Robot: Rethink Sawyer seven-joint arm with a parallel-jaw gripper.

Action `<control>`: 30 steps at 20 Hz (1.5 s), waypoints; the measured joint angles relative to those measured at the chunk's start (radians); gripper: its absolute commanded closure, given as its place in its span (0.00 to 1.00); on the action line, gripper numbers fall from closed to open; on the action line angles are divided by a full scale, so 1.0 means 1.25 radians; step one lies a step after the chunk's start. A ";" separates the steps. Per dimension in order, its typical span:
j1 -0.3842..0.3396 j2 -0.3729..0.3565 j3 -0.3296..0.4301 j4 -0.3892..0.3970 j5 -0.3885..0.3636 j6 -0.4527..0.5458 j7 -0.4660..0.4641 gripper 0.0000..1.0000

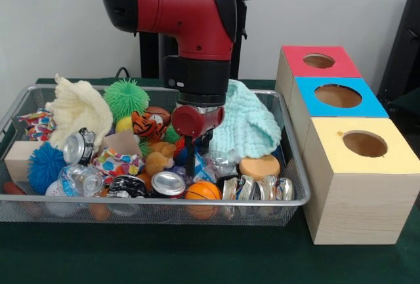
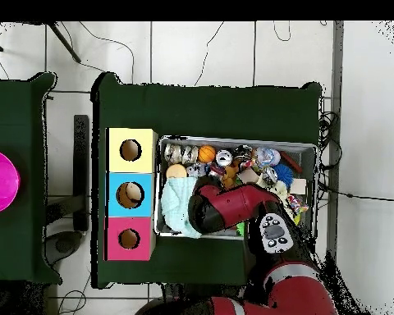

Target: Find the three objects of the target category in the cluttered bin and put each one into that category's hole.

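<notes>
At the wire-mesh bin's point(image 1: 20, 103) near rim, a crumpled clear water bottle point(image 1: 77, 180) lies among dented cans point(image 1: 257, 189) and an orange ball point(image 1: 203, 192), apparently unsorted. Mid-bin, the Sawyer's gripper point(image 1: 189, 159) reaches down into the clutter; its jaws are spread, not pinching. Toward the table's far edge, the red-topped box's hole point(image 1: 319, 60) looks empty, so the sorting seems barely begun.

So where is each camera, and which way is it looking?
Front view: sits across the table, facing the robot; shows the silver wire mesh bin, three wooden boxes, the red and black arm and its gripper.
Overhead view: sits above, looking straight down; the arm reaches up from the bottom.
Both show the bin, the mint cloth and the red-topped box's hole.
</notes>
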 measured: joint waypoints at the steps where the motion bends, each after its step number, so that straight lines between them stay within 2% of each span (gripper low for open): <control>1: 0.000 -0.001 0.002 0.001 0.000 0.000 0.000 0.00; 9: 0.017 -0.006 0.001 0.005 0.017 -0.001 0.000 0.00; 13: 0.038 -0.005 -0.021 0.005 0.038 -0.008 0.001 0.00; 20: 0.073 0.006 -0.078 0.014 0.105 -0.076 0.017 0.00; 21: 0.072 0.012 -0.089 0.022 0.122 -0.105 0.029 1.00; 30: 0.088 0.022 -0.121 0.034 0.174 -0.167 0.036 1.00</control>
